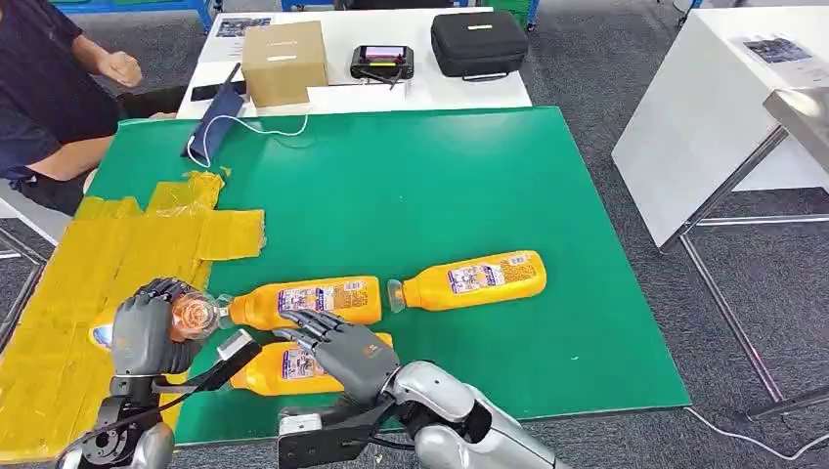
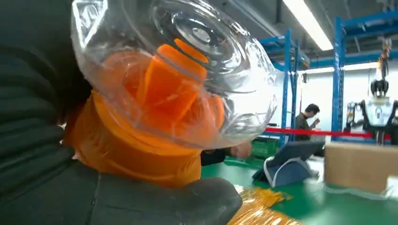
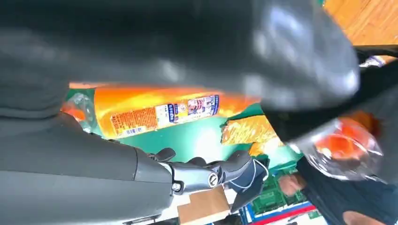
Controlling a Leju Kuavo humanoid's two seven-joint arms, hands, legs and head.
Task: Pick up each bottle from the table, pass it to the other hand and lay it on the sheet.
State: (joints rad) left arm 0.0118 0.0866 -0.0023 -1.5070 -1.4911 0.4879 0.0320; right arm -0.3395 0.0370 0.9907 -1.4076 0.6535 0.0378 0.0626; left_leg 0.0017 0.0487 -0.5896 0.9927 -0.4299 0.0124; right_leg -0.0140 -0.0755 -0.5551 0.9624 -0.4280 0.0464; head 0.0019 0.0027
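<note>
Left hand (image 1: 147, 332) grasps one orange juice bottle (image 1: 193, 315) over yellow sheet (image 1: 117, 254), ready to lay it. Right hand (image 1: 337, 344), fingers spread, released, hovers over bottles (image 1: 313, 300) on green desk (image 1: 440, 186).

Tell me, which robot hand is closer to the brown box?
Left. The left robot hand, holding a bottle, sits nearer the box. The right robot hand is lower, over another bottle.
</note>
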